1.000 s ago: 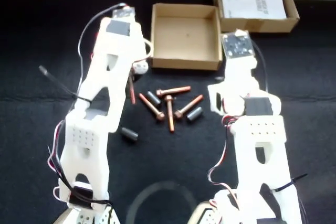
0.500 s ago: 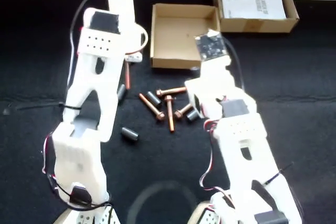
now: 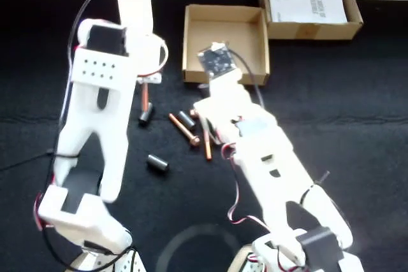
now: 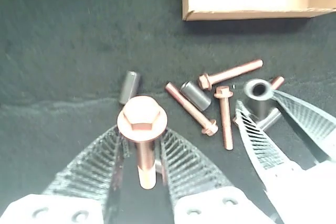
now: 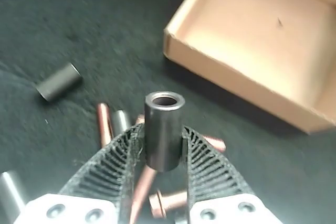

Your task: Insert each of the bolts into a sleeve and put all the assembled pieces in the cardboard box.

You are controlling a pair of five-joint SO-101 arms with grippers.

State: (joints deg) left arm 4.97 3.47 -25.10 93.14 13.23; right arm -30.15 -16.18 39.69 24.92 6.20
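Bolts (image 4: 191,108): you see five, copper, with six-sided heads.
Sleeves (image 4: 128,86): four dark, smooth tubes.
Left gripper (image 4: 143,139): squeezing one bolt (image 4: 142,121).
Right gripper (image 5: 163,134): squeezing one sleeve (image 5: 164,124).

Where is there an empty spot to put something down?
The cardboard box floor is bare. The black mat is open right of the right arm, below the box with the paper. It is crowded between the arms, where loose bolts and sleeves lie.
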